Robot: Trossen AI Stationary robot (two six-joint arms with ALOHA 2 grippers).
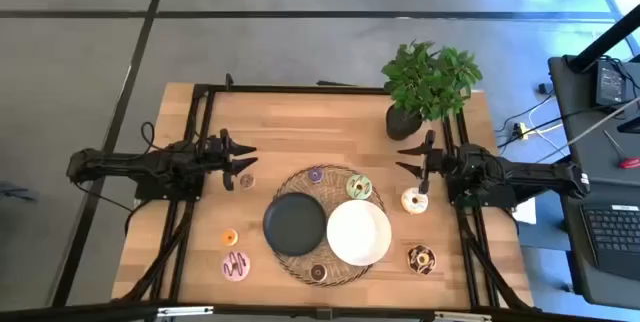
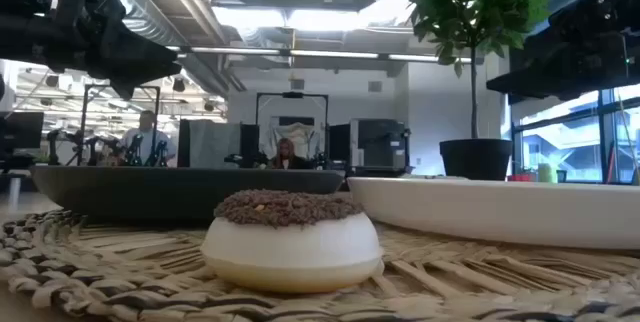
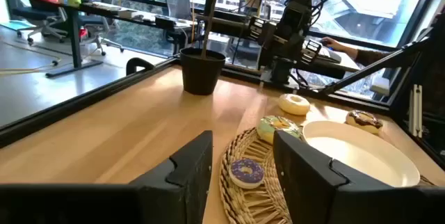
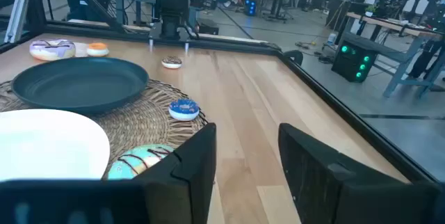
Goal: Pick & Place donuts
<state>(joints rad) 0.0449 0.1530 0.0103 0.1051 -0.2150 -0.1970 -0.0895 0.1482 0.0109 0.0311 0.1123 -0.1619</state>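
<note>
Both arms hover empty above the wooden table (image 1: 300, 127). The left gripper (image 1: 243, 159) has its jaws apart, nothing between them; a small brown-iced donut (image 1: 246, 180) lies just below its tips, too small to make out well. The right gripper (image 1: 412, 157) likewise stands spread and holds nothing, with a cream donut (image 1: 415, 201) just beside it, toward the near edge.

Between the two grippers lies a woven mat (image 1: 300, 262), largely covered by a black plate (image 1: 295, 224) and a white plate (image 1: 359, 232). On the mat's far rim sit a purple donut (image 1: 315, 174) and a green donut (image 1: 359, 187); a chocolate-topped donut (image 1: 318, 272) rests on its near rim and looms large in the low view, in front of both plates there.

Off the mat, nearer the left gripper, lie an orange donut (image 1: 229, 237) and a striped pink donut (image 1: 236, 265). A brown donut (image 1: 421, 259) lies nearer the right gripper. A potted plant (image 1: 428, 82) stands just behind the right gripper, its foliage close to the table corner.

In the right wrist view the green donut is partly cut off by the gripper's own fingers (image 4: 198, 161).
</note>
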